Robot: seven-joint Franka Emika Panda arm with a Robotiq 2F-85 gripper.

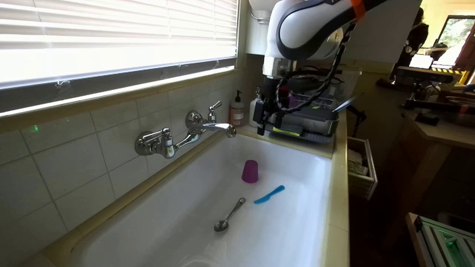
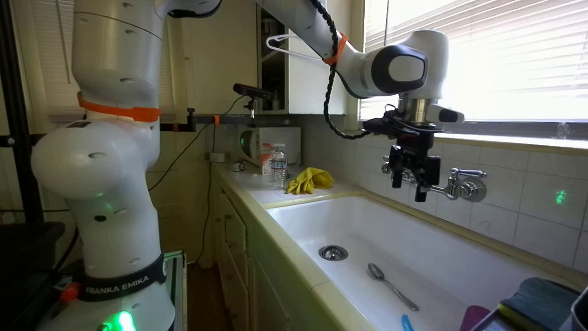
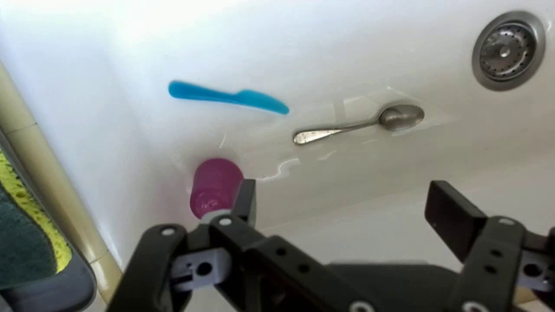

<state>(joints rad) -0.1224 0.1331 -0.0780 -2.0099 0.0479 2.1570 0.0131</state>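
My gripper (image 3: 342, 195) stands open above the white sink, its black fingers (image 3: 453, 219) wide apart with nothing between them. In both exterior views it hangs in the air, well over the basin. A purple cup (image 3: 217, 184) rests in the sink; in the wrist view one finger partly covers it. Beside the cup lies a blue plastic knife (image 3: 227, 96), flat on the basin floor. A metal spoon (image 3: 401, 117) lies farther toward the drain. Only the tip of the blue knife (image 2: 407, 322) shows in an exterior view, where the cup (image 2: 473, 317) is cut off too.
A chrome faucet (image 1: 219, 127) juts from the tiled wall over the sink, close to the gripper. A dish rack (image 1: 319, 122) with a sponge (image 3: 30, 234) stands at one end, near soap bottles (image 1: 236, 111). Yellow gloves (image 2: 310, 180) and a water bottle (image 2: 278, 166) sit on the opposite counter.
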